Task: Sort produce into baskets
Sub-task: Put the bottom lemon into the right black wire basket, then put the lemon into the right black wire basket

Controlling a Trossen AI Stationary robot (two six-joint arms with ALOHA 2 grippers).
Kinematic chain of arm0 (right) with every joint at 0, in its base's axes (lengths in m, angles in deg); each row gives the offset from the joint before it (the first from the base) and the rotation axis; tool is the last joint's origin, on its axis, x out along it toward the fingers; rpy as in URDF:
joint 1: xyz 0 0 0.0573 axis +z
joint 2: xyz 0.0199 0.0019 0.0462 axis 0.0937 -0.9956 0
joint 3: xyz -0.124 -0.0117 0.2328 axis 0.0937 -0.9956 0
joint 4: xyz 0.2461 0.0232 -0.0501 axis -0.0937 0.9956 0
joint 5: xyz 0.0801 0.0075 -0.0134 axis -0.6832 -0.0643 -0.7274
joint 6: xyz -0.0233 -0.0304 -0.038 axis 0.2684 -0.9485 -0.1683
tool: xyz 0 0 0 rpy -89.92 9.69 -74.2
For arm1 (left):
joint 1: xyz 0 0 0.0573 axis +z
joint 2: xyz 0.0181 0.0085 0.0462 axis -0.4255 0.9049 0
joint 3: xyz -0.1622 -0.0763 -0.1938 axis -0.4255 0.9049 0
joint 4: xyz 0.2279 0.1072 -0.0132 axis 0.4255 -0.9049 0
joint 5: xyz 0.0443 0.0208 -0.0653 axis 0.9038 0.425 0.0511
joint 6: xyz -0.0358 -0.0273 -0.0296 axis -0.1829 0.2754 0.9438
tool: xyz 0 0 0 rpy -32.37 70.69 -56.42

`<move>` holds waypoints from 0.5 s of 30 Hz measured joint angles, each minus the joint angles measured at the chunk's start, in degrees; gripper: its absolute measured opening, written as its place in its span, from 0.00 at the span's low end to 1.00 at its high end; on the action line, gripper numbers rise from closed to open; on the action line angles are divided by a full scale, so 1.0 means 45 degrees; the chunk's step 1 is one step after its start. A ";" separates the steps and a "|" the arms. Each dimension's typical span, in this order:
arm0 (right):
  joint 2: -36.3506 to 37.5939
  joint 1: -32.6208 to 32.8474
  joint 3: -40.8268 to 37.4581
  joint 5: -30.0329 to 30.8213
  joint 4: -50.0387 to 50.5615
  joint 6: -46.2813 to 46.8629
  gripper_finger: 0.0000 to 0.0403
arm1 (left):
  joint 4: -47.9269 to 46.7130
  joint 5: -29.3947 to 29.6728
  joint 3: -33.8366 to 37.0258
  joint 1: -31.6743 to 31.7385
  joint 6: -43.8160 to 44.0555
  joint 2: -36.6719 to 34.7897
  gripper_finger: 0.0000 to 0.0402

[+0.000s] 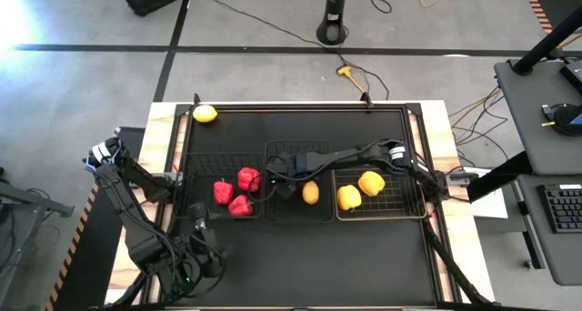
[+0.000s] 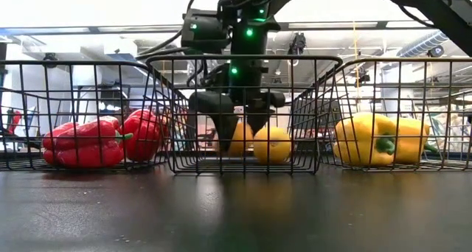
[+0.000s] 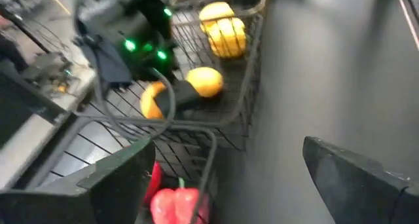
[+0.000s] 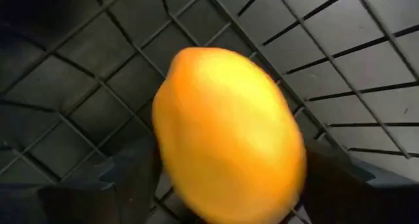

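My right gripper (image 1: 286, 189) reaches down into the middle black wire basket (image 1: 273, 152) and is shut on a yellow-orange lemon (image 4: 229, 132), which the high view hides under the gripper. A second lemon (image 1: 310, 193) lies on that basket's floor beside it. A third lemon (image 1: 205, 114) lies on the table at the far left corner. Three red peppers (image 1: 235, 193) lie in the left black basket (image 1: 195, 161). Two yellow peppers (image 1: 359, 190) lie in the right pale wire basket (image 1: 400, 197). My left gripper (image 1: 195, 220) is open and empty near the left basket's near edge. My right gripper pinches the lemon between its two fingers, one on each long side (image 4: 167, 165). The fingers (image 2: 221, 134) come from above and point down. The lemon (image 2: 237, 140) sits low inside the basket; whether it rests on the wire floor I cannot tell.
The three baskets stand side by side across the middle of the black table, their wire walls raised around the produce. Bare black table (image 1: 309, 256) lies between the baskets and the near edge, and more lies behind them. Cables run along the right arm over the middle basket.
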State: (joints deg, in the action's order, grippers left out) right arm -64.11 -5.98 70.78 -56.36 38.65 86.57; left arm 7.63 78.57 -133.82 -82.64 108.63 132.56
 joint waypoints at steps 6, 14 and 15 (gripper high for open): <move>0.0005 0.0049 0.0019 -0.0115 0.0094 -0.0680 0.86 | -0.1122 -0.0152 0.0005 0.0822 -0.0083 -0.0393 0.92; 0.0718 0.0316 0.2650 -0.0362 0.4027 -0.0487 0.91 | -0.4233 -0.1533 0.0287 0.4335 -0.0411 -0.2328 0.92; 0.0863 0.0495 0.2970 -0.0136 0.4344 -0.0414 0.91 | -0.4371 -0.1833 0.0489 0.4993 -0.0743 -0.2726 0.92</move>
State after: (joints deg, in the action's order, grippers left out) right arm -60.22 -3.75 84.15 -56.97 58.20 84.70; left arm -12.04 70.32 -131.62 -60.17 105.28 120.29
